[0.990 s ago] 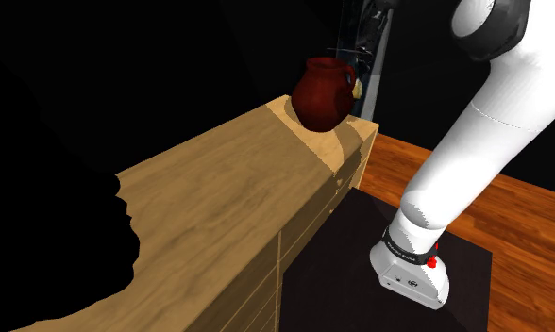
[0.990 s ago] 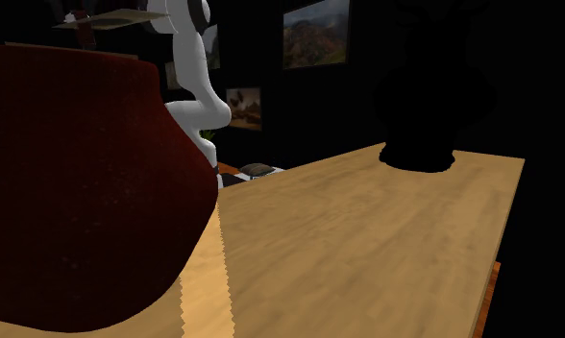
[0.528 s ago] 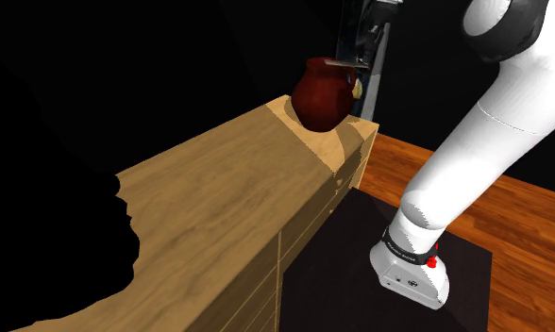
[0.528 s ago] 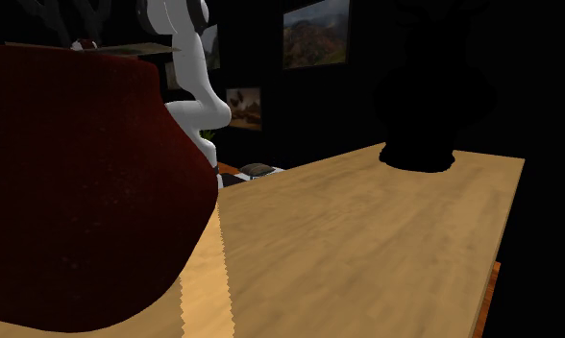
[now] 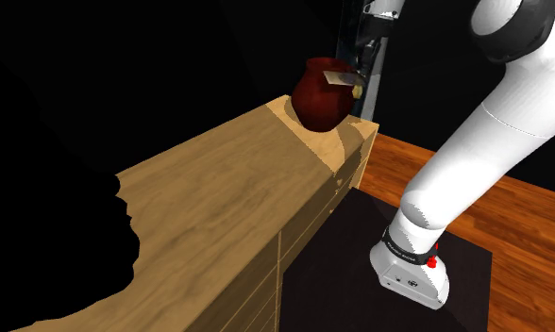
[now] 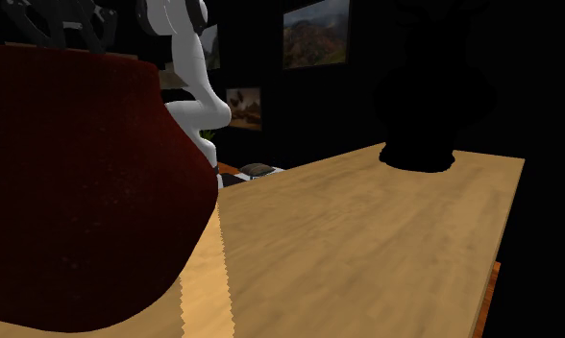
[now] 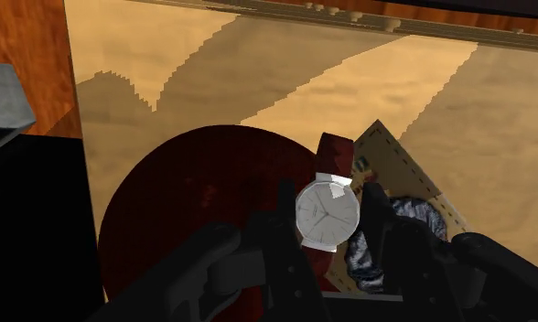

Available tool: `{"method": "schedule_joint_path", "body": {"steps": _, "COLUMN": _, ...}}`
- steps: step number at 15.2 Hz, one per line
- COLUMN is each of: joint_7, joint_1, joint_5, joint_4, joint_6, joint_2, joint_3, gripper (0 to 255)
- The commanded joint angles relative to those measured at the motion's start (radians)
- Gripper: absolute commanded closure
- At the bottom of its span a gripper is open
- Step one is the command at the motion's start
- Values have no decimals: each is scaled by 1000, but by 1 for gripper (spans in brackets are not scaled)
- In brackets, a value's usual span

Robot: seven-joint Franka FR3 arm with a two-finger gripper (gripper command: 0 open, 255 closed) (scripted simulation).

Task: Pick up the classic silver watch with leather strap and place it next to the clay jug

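The watch (image 7: 328,212) has a round silver face and a dark red-brown strap (image 7: 400,169). My gripper (image 7: 329,229) is shut on it, with one black finger on each side of the case. Right under it stands the dark red jug (image 7: 199,206) on the wooden top. In the shoulder view the jug (image 5: 319,96) sits at the cabinet's far end. There the watch (image 5: 339,76) hangs level with the jug's rim on its right side, under my gripper (image 5: 358,68). In the second exterior view my gripper (image 6: 64,24) shows dark above the large jug (image 6: 79,192).
The jug stands on a long wooden cabinet (image 5: 219,198) with drawers in its front. A dark, shadowed object (image 6: 429,106) stands at the cabinet's other end. Orange wood floor (image 5: 512,217) and the black stand top (image 5: 342,273) lie below. A black area lies at the shoulder view's left.
My gripper has come down with the watch, from above the jug to level with its rim. In the second exterior view the strap has sunk behind the jug.
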Motion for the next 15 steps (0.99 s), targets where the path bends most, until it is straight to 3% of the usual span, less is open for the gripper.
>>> {"method": "schedule_joint_path", "body": {"steps": 1, "joint_7": 2, "joint_1": -1, "joint_5": -4, "joint_4": -35, "joint_6": 30, "joint_2": -8, "joint_3": 2, "gripper": 255}}
{"method": "schedule_joint_path", "body": {"steps": 15, "joint_7": -14, "joint_1": -8, "joint_5": -9, "joint_4": -229, "joint_6": 217, "joint_2": -14, "joint_3": -6, "gripper": 255}}
